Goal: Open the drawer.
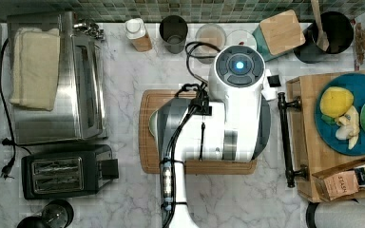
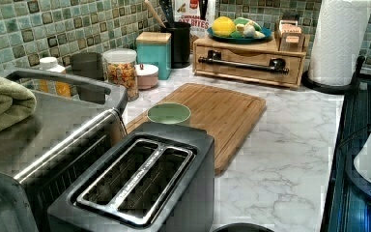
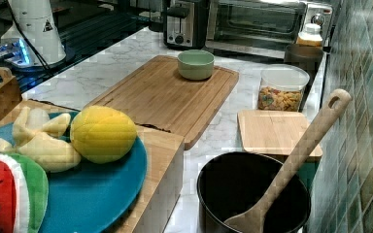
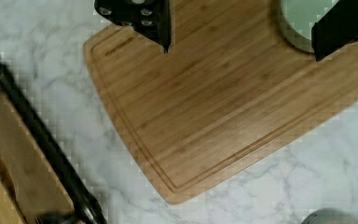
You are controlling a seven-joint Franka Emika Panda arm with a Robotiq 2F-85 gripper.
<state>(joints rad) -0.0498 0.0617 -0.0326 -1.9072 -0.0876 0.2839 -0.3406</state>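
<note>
Wrist view: the gripper [image 4: 240,35] hangs above the cutting board [image 4: 214,107] with its two black fingers [image 4: 144,18] spread wide and nothing between them. One finger is over bare board; the other overlaps the rim of the green bowl [image 4: 298,21]. Off the board's rounded corner, across a strip of marble counter [image 4: 51,51], lies the drawer [image 4: 23,177], shut, with its black bar handle [image 4: 46,144] running along the front.

Top view: the white arm [image 1: 233,109] covers the middle of the cutting board [image 1: 147,137]. The drawer handle [image 1: 286,137] stands at the top view's right of the board, apart from it, on the front of a wooden box [image 1: 309,156] that carries a blue plate [image 1: 328,137] of toy fruit.

Left view: nearest is a black toaster [image 2: 135,179] beside a toaster oven [image 2: 43,145]; beyond them the green bowl [image 2: 169,113] sits on the board's near corner; farthest, against the tiled wall, the drawer [image 2: 249,60] sits flush in its box, next to a roll of paper towels [image 2: 340,41].

Right view: the plate [image 3: 97,194] with a yellow toy lemon [image 3: 104,133] is nearest, a black pot [image 3: 252,194] with a wooden spoon [image 3: 296,155] beside it, and the bowl [image 3: 195,64] farther off.
</note>
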